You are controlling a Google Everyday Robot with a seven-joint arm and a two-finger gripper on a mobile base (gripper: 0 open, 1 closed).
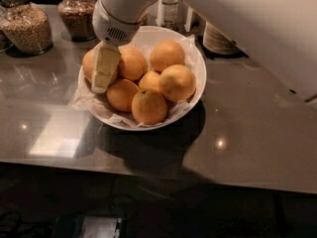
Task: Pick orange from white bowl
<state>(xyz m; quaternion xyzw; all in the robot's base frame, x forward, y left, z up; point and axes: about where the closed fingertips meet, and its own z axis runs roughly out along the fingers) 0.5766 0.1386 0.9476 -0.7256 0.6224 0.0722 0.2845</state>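
Fruit fills the white bowl (202,78): seven oranges heaped on crinkled white paper. The orange (177,82), large, round and yellowish with a dimpled rind, lies at the right of the heap, touching its neighbours and close to the right rim. In front of it sits a smaller orange with a dark stem dot (148,106).

The gripper (103,69) hangs at the left side of the bowl, its pale tip over the leftmost fruit (88,62), apart from the yellowish orange. Whether it is open or closed cannot be told, but it has hold of nothing.

The bowl stands on a glossy grey table (247,128), with bare surface in front and to the right. A glass jar of grain (29,26) and a second jar (77,16) stand behind at the left, and stacked plates (218,38) sit just beyond the right rim. The white arm (237,19) crosses above.
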